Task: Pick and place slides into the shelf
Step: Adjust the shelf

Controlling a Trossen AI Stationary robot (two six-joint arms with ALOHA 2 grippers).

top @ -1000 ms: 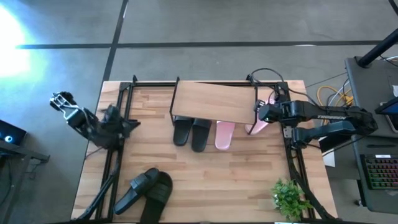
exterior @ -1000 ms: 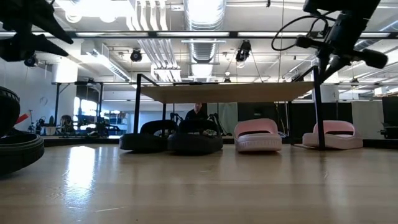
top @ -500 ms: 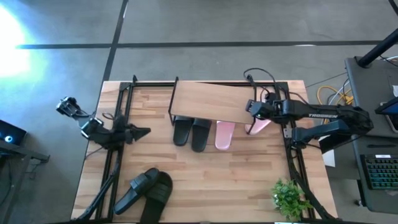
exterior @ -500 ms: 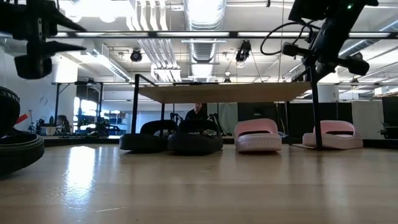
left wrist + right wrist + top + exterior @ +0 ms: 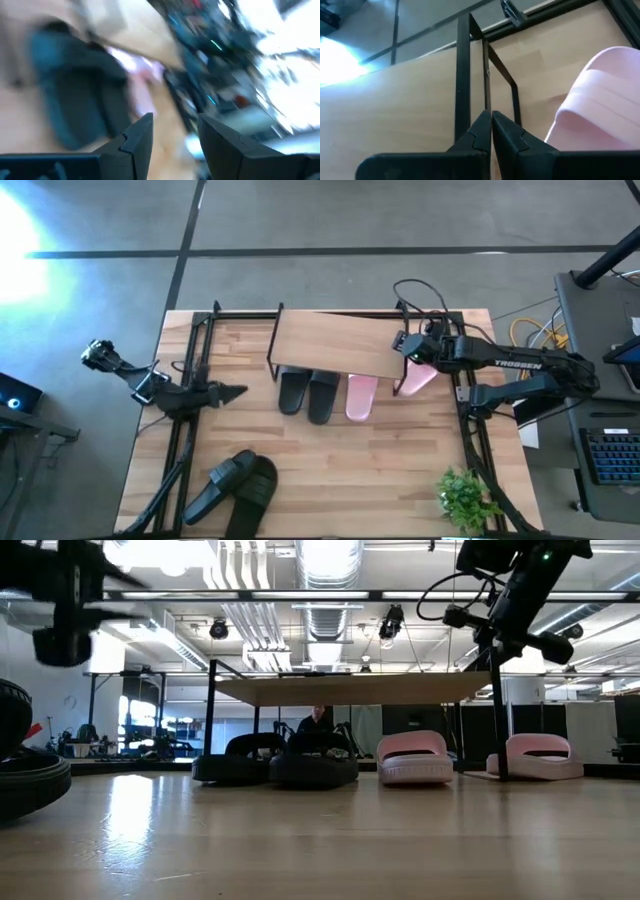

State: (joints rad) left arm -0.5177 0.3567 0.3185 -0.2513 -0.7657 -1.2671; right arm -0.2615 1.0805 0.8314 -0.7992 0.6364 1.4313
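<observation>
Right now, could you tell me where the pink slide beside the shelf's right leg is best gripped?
Grip the pink slide by its wide arched strap, coming from above with one pincer finger slipped under the arch. It lies flat, outside the shelf, and the strap is its only raised, bridging part.

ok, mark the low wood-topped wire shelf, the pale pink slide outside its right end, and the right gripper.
Low wood-topped wire shelf (image 5: 340, 340): high view, middle of the top board.
Pale pink slide outside the shelf's right end (image 5: 535, 755): low view, wide strap.
Right gripper (image 5: 399, 344): high view, fingertips at the shelf's right end.
</observation>
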